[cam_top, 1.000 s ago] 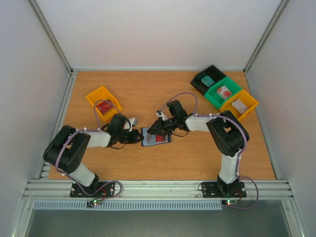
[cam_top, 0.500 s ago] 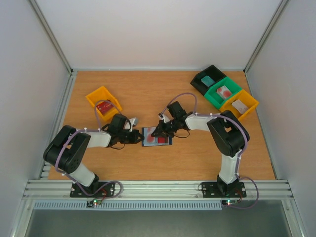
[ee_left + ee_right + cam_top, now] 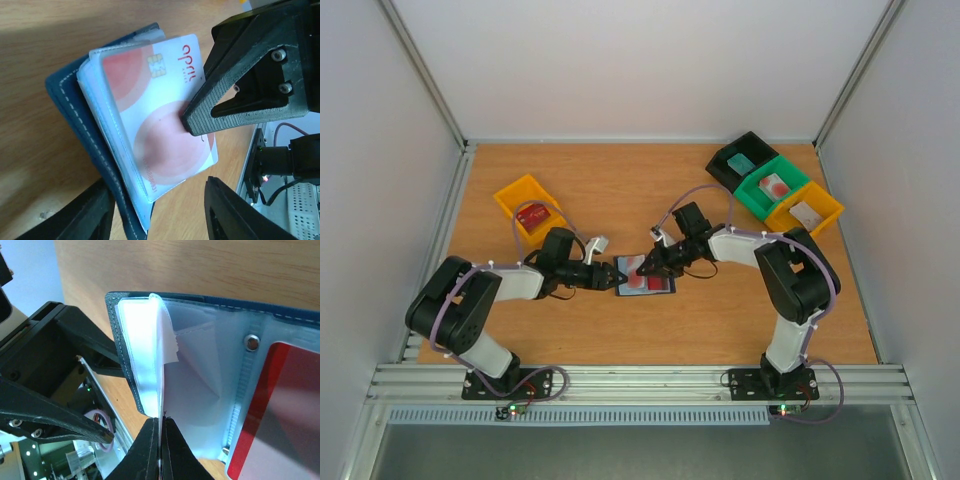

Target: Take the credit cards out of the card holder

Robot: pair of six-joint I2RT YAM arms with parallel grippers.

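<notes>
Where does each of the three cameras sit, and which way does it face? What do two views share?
Top external: above and behind the arms, looking down on the table; both arms show, left gripper and right gripper at the card holder.
Left wrist: on the left arm, facing the card holder's white-and-red card; its own open fingers at the bottom.
Right wrist: on the right arm, facing a clear sleeve; its own fingers shut on it.
Both wrist views show the card holder and the other arm's gripper.

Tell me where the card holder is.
In the top view the card holder lies open centre-frame, between the left gripper on its left and the right gripper at its upper right.
</notes>
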